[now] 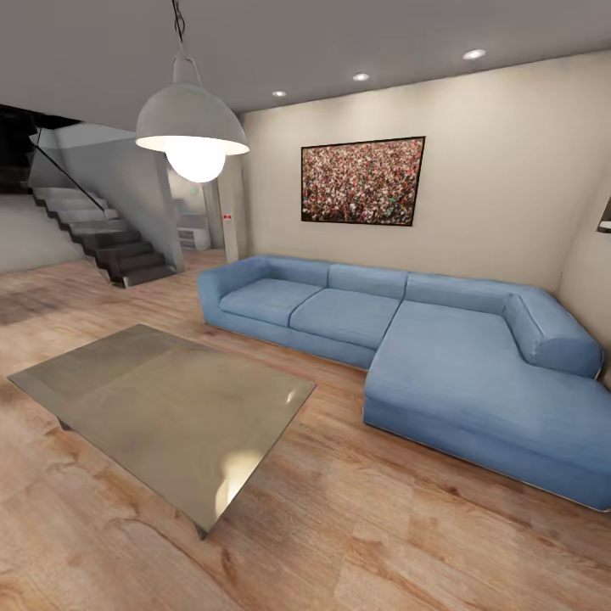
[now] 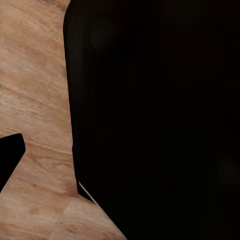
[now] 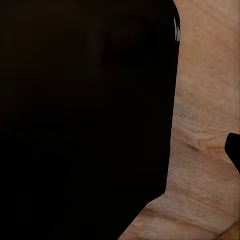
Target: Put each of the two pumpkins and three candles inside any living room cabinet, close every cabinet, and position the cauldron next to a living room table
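The table is the low rectangle with a glossy grey-olive top, at the left of the head view on the wood floor; its top is bare. The pumpkins, candles, cabinet and cauldron are out of view. In the left wrist view a dark tip pokes in at the frame's edge over floorboards, beside a large black bulk. The right wrist view has a similar dark tip and black bulk. Neither view lets me tell how the jaws stand.
A blue L-shaped sofa runs along the far wall and right side, close to the table's far corner. A white pendant lamp hangs above the table. Stairs rise at the back left. Wood floor stretches in front.
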Tool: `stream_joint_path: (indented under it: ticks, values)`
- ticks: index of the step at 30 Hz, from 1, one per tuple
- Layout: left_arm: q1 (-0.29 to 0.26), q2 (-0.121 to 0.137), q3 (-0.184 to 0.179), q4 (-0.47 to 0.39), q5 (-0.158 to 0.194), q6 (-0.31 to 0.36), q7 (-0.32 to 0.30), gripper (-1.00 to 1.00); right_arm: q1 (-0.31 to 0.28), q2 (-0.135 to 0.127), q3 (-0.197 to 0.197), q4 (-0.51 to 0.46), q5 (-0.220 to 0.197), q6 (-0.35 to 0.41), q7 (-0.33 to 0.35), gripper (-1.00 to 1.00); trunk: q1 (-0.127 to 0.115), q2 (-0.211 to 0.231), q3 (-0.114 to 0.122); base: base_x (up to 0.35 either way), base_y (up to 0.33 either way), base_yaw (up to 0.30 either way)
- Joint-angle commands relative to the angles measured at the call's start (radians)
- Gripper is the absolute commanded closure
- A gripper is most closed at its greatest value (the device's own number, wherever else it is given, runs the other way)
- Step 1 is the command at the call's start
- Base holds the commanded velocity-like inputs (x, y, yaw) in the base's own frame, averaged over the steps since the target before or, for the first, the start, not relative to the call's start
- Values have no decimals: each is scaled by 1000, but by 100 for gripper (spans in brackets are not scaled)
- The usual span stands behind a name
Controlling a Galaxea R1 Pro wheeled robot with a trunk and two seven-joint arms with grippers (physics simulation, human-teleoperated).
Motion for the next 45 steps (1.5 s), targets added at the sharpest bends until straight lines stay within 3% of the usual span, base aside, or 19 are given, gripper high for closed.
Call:
stream_joint_path:
  ticks: [1, 13, 20, 45]
  values:
    - [0, -6, 1, -4, -4, -5, -2, -100, 0, 6, -2, 0, -5, -5, -4, -100, 0, 0, 0, 0, 0, 0]
    - [0, -8, -4, -4, 2, -6, -2, -100, 2, 59, -1, 0, -3, -9, -4, -100, 0, 0, 0, 0, 0, 0]
    - [0, -8, -5, -4, 1, -6, -2, -100, 2, 60, -1, 0, 3, -7, -4, -100, 0, 0, 0, 0, 0, 111]
    - [0, -8, -5, -4, 1, -6, -2, -100, 2, 62, 0, 0, 11, -9, -4, -100, 0, 0, 0, 0, 0, 288]
